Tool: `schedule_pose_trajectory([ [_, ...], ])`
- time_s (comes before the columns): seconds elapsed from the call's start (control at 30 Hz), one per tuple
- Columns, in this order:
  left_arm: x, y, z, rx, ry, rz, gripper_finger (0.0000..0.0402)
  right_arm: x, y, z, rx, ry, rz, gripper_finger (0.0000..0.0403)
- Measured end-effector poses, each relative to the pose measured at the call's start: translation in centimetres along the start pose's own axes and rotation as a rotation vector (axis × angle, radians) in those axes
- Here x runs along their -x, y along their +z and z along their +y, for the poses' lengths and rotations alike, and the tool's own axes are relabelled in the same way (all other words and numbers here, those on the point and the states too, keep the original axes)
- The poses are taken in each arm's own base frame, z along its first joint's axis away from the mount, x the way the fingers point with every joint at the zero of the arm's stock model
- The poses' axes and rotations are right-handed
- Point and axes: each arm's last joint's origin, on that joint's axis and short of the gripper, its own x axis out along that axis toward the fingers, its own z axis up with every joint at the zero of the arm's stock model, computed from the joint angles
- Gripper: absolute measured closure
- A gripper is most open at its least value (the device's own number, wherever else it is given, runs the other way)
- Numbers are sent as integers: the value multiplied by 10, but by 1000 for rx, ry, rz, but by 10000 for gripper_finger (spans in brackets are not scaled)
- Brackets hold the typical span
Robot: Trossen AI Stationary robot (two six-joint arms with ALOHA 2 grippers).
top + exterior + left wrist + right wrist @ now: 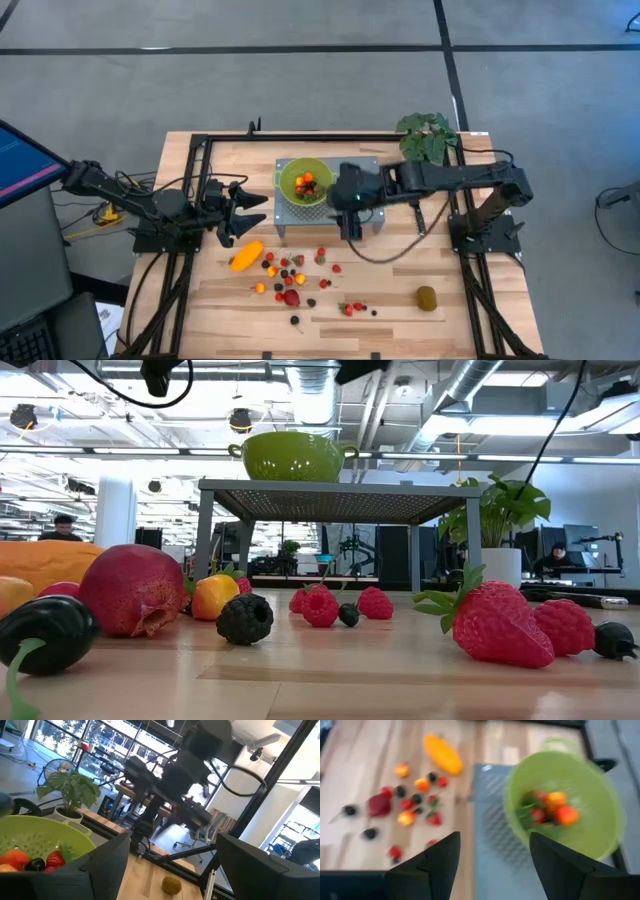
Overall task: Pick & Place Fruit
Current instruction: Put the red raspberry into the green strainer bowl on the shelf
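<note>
The right gripper hangs with its fingers spread and empty beside the green colander, which sits on a grey mesh stand and holds a few red and orange pieces. The rest of the fruit lies scattered on the table in front of it: one long orange-yellow fruit, one red round fruit, one kiwi-like oval off alone, and perhaps twenty berries (too small to count surely). The left gripper waits open near the long fruit.
</note>
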Motion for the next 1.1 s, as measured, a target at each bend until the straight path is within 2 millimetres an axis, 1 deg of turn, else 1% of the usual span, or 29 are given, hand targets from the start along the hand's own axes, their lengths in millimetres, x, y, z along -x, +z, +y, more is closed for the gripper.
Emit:
schedule_pose_trajectory([
  [0.13, 0, 0, 0, 0, 0, 0, 111, 4, -6, 24, -4, 44, 60, 181],
  [0.3, 0, 0, 0, 0, 0, 0, 111, 3, -15, 54, 12, 87, 110, 191],
  [0.5, 0, 0, 0, 0, 0, 0, 111, -5, -33, 84, 22, 124, 158, 203],
  [0.7, 0, 0, 0, 0, 0, 0, 111, -15, -49, 108, 13, 150, 171, 212],
  [0.97, 0, 0, 0, 0, 0, 0, 111, -19, -66, 134, -27, 183, 174, 222],
  [1.1, 0, 0, 0, 0, 0, 0, 111, -27, -75, 144, -20, 200, 148, 228],
])
